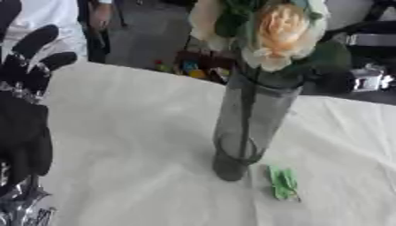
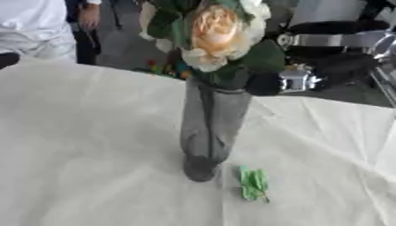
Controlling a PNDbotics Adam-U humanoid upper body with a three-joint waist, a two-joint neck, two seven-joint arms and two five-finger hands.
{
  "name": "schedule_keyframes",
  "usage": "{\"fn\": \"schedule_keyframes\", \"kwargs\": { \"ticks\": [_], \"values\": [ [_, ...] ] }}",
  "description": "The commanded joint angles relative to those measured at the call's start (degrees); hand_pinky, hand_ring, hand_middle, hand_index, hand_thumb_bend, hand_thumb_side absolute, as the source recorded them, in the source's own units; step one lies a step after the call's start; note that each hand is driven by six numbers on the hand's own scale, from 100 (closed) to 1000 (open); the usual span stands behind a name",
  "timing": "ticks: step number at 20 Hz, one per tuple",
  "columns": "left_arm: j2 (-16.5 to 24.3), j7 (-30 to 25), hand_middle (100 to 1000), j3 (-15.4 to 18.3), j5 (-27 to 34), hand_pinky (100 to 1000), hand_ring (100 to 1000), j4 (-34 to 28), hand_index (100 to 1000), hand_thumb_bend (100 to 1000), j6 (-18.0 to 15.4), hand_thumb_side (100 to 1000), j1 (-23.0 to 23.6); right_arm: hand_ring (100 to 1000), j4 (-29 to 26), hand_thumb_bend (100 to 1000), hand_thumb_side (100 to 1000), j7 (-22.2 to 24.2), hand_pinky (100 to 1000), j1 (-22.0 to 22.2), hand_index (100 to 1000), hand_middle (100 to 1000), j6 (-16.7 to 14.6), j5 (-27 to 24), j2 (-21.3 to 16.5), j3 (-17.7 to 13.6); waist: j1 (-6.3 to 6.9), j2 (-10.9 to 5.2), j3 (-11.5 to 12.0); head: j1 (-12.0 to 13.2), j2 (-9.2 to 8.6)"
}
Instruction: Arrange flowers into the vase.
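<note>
A tall clear glass vase (image 1: 249,123) stands upright in the middle of the white table (image 1: 131,145). Flower stems run down inside it, and a peach and cream bloom (image 1: 278,31) with dark green leaves sits above its rim. A small green leaf sprig (image 1: 283,182) lies on the cloth just right of the vase's base. My left hand (image 1: 27,75) is raised at the left edge of the left eye view, fingers straight and pointing up, holding nothing and well apart from the vase. My right hand shows at the upper right of both views.
The table's far edge curves behind the vase. Beyond it are a dark floor, small coloured objects (image 1: 185,66), and people standing at the upper left.
</note>
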Motion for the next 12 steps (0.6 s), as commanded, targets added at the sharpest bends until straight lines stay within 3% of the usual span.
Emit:
{"fn": "schedule_keyframes", "kwargs": {
  "ticks": [1,12],
  "values": [
    [0.8,-0.4,899,-0.2,0.0,727,817,-0.7,917,100,0.1,1000,-0.5,952,0.1,703,840,-0.1,902,0.1,1000,872,0.2,-0.1,-2.0,-0.3,0.49,-1.36,-0.2,0.2,-0.6],
    [0.9,-0.5,900,-0.2,0.0,727,818,-0.7,917,100,0.1,1000,-0.5,954,0.1,700,813,-0.4,904,0.9,1000,878,0.1,0.4,-2.6,-0.7,0.85,-1.61,-0.7,0.4,-0.71]
  ]
}}
